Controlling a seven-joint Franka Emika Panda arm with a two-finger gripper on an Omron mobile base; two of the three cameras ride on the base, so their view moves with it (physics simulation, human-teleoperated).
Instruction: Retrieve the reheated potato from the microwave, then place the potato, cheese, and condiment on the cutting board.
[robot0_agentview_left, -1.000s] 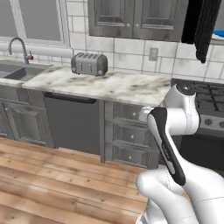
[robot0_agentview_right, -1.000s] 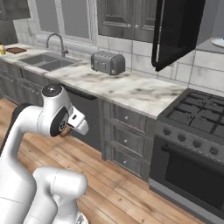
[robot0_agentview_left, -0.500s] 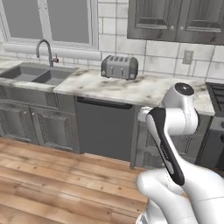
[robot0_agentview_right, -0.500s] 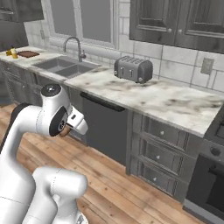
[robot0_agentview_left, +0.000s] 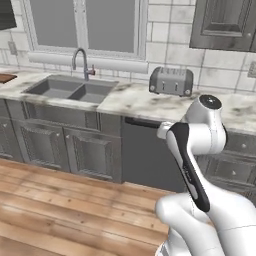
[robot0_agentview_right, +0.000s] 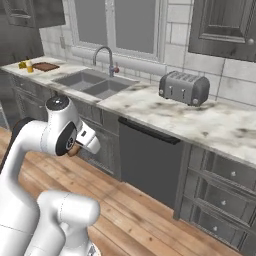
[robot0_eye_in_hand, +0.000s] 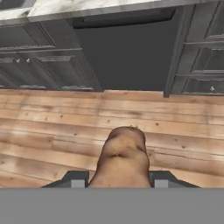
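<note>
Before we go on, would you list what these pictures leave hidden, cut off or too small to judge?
- Cutting board: far and small in the right base view; cut off by the left edge in the left base view.
- Cheese and condiment: tiny yellow shapes beside the board, not separable.
- End effector: fingertips largely hidden behind the potato in the hand view.
</note>
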